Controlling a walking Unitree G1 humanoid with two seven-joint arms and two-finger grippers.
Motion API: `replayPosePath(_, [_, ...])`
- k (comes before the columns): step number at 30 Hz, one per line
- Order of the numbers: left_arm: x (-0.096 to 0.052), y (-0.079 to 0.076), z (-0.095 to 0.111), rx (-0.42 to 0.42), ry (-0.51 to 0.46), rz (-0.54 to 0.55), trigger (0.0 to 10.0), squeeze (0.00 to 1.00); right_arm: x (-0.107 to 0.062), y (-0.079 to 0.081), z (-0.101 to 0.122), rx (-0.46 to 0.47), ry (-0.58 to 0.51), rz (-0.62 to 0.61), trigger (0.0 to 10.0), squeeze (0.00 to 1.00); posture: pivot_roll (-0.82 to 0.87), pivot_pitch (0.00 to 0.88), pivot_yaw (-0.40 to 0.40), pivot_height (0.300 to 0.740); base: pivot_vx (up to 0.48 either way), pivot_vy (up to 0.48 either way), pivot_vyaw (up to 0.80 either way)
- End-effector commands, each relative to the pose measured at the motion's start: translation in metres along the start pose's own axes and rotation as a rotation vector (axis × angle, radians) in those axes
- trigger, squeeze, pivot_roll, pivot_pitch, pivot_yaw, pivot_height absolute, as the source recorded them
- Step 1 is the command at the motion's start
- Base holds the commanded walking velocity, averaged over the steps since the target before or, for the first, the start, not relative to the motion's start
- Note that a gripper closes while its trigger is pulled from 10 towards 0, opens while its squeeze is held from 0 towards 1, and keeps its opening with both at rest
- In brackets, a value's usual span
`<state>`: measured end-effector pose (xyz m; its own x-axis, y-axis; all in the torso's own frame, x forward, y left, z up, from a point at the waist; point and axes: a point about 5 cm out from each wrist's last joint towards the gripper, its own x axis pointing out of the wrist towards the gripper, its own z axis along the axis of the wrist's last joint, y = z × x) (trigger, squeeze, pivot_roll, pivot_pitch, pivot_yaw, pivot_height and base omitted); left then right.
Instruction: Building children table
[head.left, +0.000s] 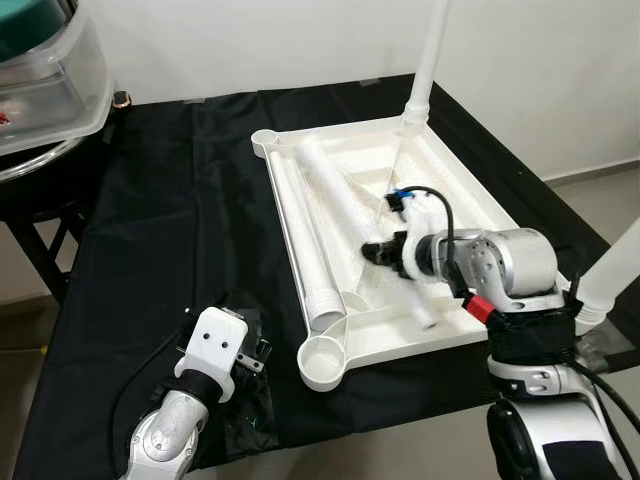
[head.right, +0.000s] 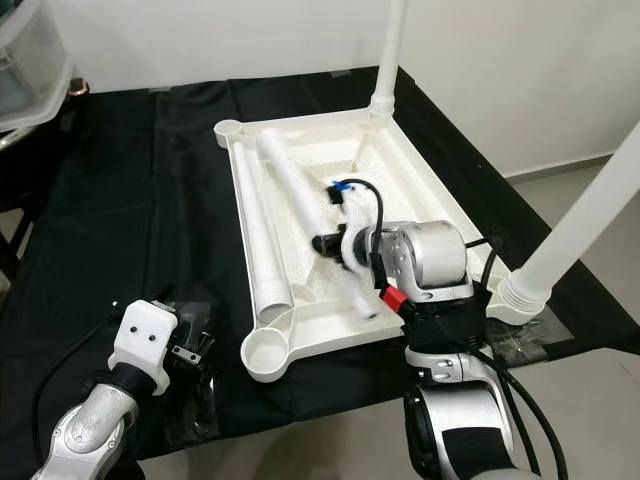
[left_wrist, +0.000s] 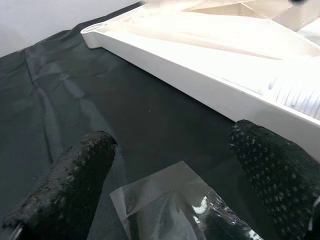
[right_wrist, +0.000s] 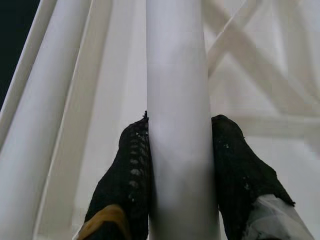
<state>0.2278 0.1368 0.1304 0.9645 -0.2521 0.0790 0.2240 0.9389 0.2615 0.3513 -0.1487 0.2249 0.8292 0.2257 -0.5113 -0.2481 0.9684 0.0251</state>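
inside upturned tabletop (head.left: 470, 180): two loose legs (head.left: 335, 195); right gripper (right_wrist: 180, 165) around one

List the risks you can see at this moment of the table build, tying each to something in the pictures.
1. The right gripper is shut on the loose leg near one end, so the long free end may swing into the upright leg.
2. A second loose leg lies beside it and may get knocked as the first lifts.
3. The left gripper hangs open over a clear plastic bag; closing could snag it.
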Motion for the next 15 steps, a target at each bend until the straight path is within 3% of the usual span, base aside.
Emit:
replayPosePath(1, [-0.003,0.000,-0.004,-0.002,0.027,-0.004,10.0,0.00,-0.006,-0.002,0.025,-0.023,-0.132,-0.013,3.4,0.00,-0.01,0.155,-0.008,0.740,0.000,0.000,0.00])
replayPosePath(5, [-0.005,0.000,-0.003,-0.003,0.028,-0.004,10.0,0.00,-0.004,-0.004,0.029,-0.039,-0.145,-0.019,3.8,0.00,0.00,0.162,-0.007,0.740,0.000,0.000,0.00])
replayPosePath(6, [-0.006,0.000,-0.003,-0.004,0.029,-0.004,10.0,0.00,-0.002,-0.006,0.029,-0.050,-0.132,-0.029,4.7,0.00,0.00,0.169,-0.008,0.740,0.000,0.000,0.00])
replayPosePath(8, [-0.006,0.000,-0.003,-0.004,0.029,-0.004,10.0,0.00,-0.002,-0.006,0.029,-0.050,-0.132,-0.029,4.7,0.00,0.00,0.169,-0.008,0.740,0.000,0.000,0.00])
replayPosePath(9, [-0.007,0.000,-0.002,-0.004,0.030,-0.005,10.0,0.00,-0.001,-0.008,0.027,-0.058,-0.119,-0.043,10.0,0.00,0.00,0.177,-0.007,0.740,0.000,0.000,0.00])
replayPosePath(15, [-0.012,0.000,0.000,-0.003,0.037,-0.004,10.0,0.00,0.007,-0.019,0.012,-0.067,-0.044,-0.100,10.0,0.00,0.01,0.197,-0.004,0.740,0.000,0.000,0.00])
